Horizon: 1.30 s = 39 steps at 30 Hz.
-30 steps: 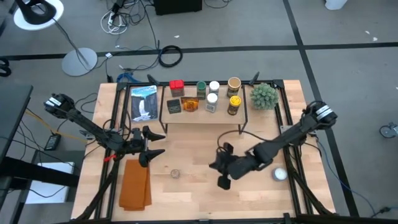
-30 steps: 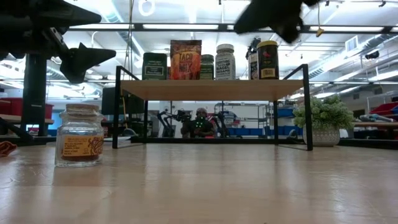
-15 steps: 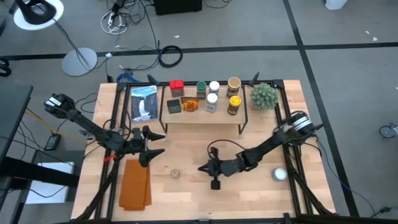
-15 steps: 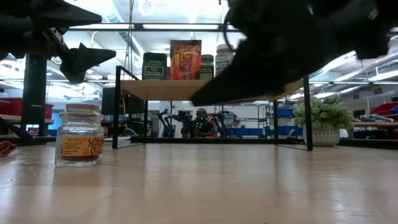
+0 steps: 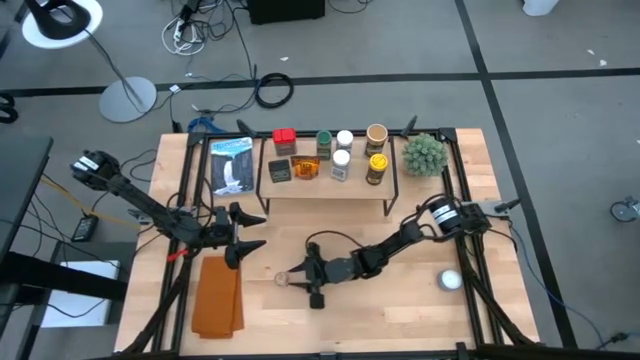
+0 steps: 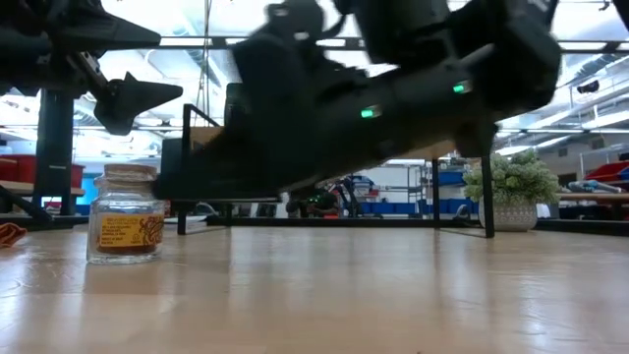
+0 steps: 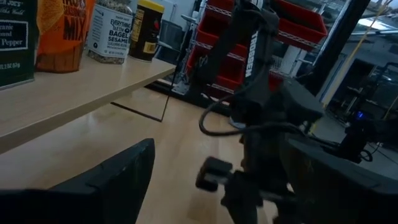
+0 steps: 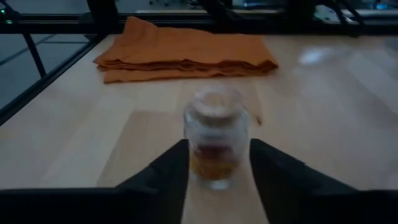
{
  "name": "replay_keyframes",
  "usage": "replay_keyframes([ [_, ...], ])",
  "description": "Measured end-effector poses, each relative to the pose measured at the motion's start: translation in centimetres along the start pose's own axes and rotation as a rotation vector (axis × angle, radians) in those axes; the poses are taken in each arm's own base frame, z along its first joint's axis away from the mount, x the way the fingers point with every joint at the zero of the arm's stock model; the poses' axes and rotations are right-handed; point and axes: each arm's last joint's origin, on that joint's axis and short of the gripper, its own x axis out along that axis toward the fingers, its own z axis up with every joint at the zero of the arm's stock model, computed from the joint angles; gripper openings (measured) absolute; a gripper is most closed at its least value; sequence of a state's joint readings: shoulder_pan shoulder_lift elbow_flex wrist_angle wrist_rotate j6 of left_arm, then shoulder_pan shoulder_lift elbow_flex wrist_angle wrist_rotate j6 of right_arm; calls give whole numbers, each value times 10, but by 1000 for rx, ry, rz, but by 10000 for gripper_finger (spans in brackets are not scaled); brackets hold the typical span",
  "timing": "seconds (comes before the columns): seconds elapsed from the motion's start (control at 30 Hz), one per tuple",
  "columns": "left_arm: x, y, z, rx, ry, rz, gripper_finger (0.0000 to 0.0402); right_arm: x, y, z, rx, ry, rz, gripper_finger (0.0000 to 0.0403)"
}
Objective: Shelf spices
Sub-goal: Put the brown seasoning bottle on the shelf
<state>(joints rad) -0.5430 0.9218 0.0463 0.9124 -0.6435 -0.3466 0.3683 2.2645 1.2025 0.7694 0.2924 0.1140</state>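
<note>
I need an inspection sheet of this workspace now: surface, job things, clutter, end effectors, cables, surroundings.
Surface: light-wood table, black frame.
Job's things: eight spices on the shelf; one spice jar on the table in front.
Clutter: orange cloth, plant ball, white round object, blue-white packet.
End effectors: right end effector open, fingers either side of the jar; left end effector open, empty, waiting beside the cloth.
Cables: black coil on the floor.
Surroundings: lamp base, grey floor.

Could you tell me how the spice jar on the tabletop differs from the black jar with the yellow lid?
The spice jar stands on the bare tabletop, between the right gripper's open fingers; the black jar already stands on the shelf. The first is clear glass with a tan lid, the second dark, yellow-lidded. Both stand upright.
</note>
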Motion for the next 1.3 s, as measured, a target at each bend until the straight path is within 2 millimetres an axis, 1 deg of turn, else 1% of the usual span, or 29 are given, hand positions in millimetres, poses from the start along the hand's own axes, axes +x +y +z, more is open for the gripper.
replay_keyframes([
  [0.13,0,0,-1,-25,12,1,351,18,8,-1,-33,-20,17,225],
  [0.27,0,0,-2,-68,24,-4,351,30,12,-5,-32,-17,18,265],
  [0.4,0,0,-3,-68,26,-4,351,39,10,-3,-21,-22,48,289],
  [0.57,0,0,-3,-67,27,-5,351,43,2,2,-22,-27,43,301],
  [0.63,0,0,-3,-66,27,-5,351,44,-3,1,-9,-17,54,291],
  [0.67,0,1,-3,-65,28,-4,351,45,-4,1,-2,-15,67,280],
  [0.73,0,1,-3,-65,28,-4,351,45,-5,0,-4,-3,66,245],
  [0.83,0,1,-3,-65,28,-5,351,45,-5,0,-14,2,63,175],
  [0.87,0,0,-3,-65,28,-5,351,45,-5,1,-15,-2,66,169],
  [0.97,0,1,-3,-64,29,-6,351,43,-6,6,-14,-13,64,169],
  [1.07,0,0,-3,-63,30,-7,351,40,-6,20,-41,-47,49,169],
  [1.17,0,0,-3,-63,30,-7,351,32,-7,41,-78,-51,-2,169],
  [1.3,0,1,-3,-62,31,-6,351,9,-4,75,-111,24,-123,169],
])
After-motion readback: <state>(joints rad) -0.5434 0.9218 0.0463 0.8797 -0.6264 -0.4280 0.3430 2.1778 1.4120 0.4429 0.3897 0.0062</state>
